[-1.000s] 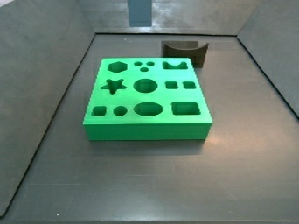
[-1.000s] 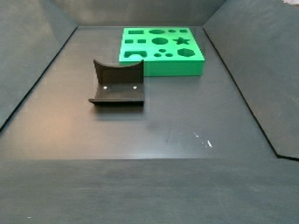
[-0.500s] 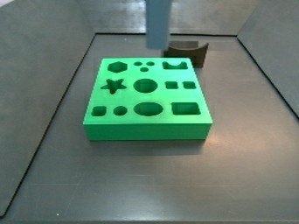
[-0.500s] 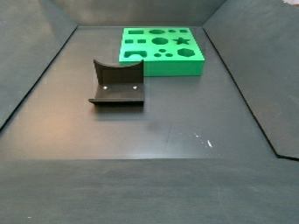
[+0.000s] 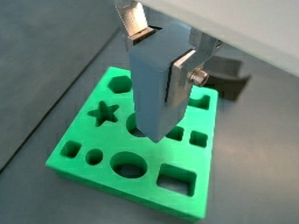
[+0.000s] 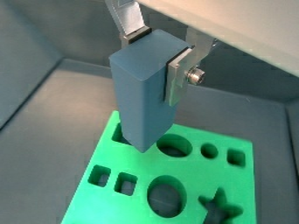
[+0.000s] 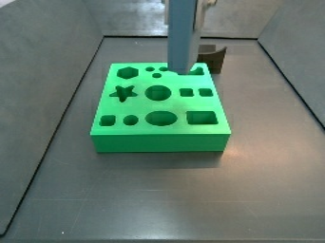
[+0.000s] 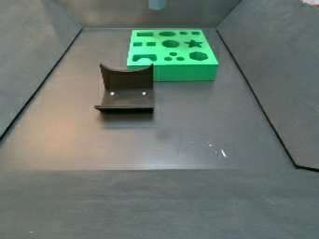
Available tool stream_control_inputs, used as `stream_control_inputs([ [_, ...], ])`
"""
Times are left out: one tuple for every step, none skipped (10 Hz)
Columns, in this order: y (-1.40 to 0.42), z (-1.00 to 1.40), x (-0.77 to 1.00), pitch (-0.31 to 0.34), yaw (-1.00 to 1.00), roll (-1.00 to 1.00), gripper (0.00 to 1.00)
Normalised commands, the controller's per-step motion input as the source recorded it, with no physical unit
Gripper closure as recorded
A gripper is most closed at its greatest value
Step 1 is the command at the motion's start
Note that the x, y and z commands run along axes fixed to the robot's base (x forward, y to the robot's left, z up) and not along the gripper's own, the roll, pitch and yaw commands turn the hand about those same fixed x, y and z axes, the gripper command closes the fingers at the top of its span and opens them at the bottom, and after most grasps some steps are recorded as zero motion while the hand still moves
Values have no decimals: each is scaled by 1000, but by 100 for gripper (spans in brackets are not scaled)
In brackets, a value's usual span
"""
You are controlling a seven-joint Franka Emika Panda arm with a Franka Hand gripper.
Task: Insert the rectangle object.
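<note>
Gripper (image 5: 160,54), upper centre in a wrist view, has its jaws clamped on the tall blue-grey rectangular bar (image 5: 155,87), upright over the flat green holed board (image 7: 162,108). Carrying step; next, align with the rectangular hole.

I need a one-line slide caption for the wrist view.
End effector holds the blue-grey rectangular bar upright above the green board.

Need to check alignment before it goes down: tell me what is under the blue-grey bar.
The gripper holds the rectangle object upright above the green board. In both wrist views its lower end hangs over the board's holes, near a round one. What lies directly beneath is covered by the bar.
</note>
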Motion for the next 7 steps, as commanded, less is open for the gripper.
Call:
stream_control_inputs([
  [0, -380, 0, 11, -1000, 29, 100],
  [0, -300, 0, 11, -1000, 0, 100],
  [0, -231, 77, 0, -986, 0, 100],
  [0, -246, 117, 0, -951, 0, 100],
  [0, -243, 169, 0, -920, 0, 100],
  [0, -246, 169, 0, -920, 0, 100],
  [0, -246, 114, 0, -966, 0, 100],
])
